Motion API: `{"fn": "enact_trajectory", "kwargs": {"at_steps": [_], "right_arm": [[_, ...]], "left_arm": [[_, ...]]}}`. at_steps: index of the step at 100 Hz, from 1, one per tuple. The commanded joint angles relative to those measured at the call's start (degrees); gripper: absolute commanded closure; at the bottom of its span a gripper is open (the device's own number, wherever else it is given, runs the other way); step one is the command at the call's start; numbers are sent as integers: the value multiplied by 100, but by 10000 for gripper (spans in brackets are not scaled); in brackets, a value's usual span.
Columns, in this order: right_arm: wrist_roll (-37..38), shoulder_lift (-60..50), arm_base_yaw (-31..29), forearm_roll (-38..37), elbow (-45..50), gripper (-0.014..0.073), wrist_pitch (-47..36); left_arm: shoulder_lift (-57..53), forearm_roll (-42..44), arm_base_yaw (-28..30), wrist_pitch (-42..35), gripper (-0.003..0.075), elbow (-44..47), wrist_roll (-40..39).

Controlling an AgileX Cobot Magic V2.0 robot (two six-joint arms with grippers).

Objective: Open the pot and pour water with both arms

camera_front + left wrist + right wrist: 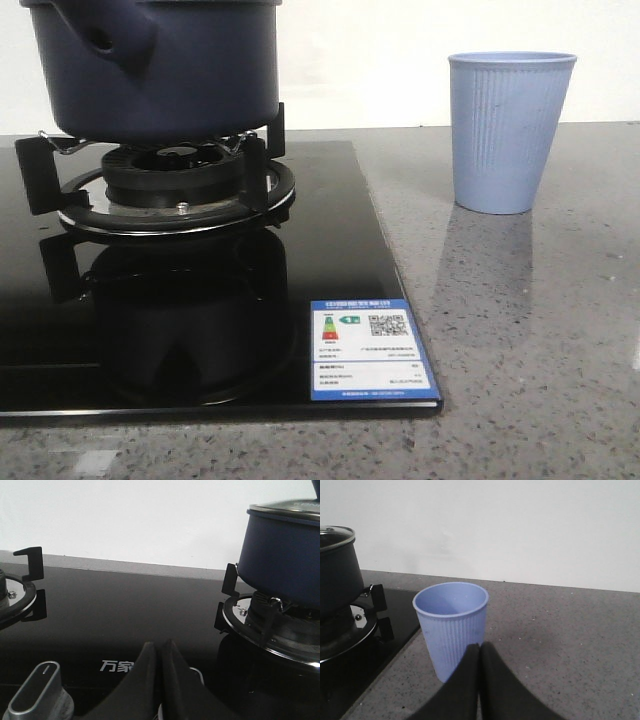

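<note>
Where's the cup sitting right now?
In the front view the light blue ribbed cup stands upright on the grey countertop, right of the stove and the pot.

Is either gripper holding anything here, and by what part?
Nothing held. Left gripper and right gripper are shut and empty; lidded pot sits on the burner.

A black glass hob (330, 250) is set into a grey speckled counter (540, 330). To the right of the hob, a light blue ribbed cup (508, 130) is stood upright. An energy label (368, 350) is stuck at the hob's near right corner, and a silver knob (37, 690) is mounted on its front.
</note>
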Motion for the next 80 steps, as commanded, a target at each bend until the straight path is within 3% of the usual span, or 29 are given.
{"fn": "enact_trajectory", "kwargs": {"at_steps": [1, 31, 50, 80], "right_arm": [[-330, -416, -109, 270, 274, 663, -523], [-330, -2216, -720, 618, 1801, 662, -536], [-330, -2917, -1045, 618, 1791, 663, 367], [-330, -2907, -1192, 469, 1802, 663, 532]], "left_arm": [[-147, -12, -4, -398, 739, 189, -52], [-147, -12, -4, -398, 739, 189, -52], [-147, -12, -4, -398, 739, 189, -52], [-147, -12, -4, -398, 739, 189, -52]]}}
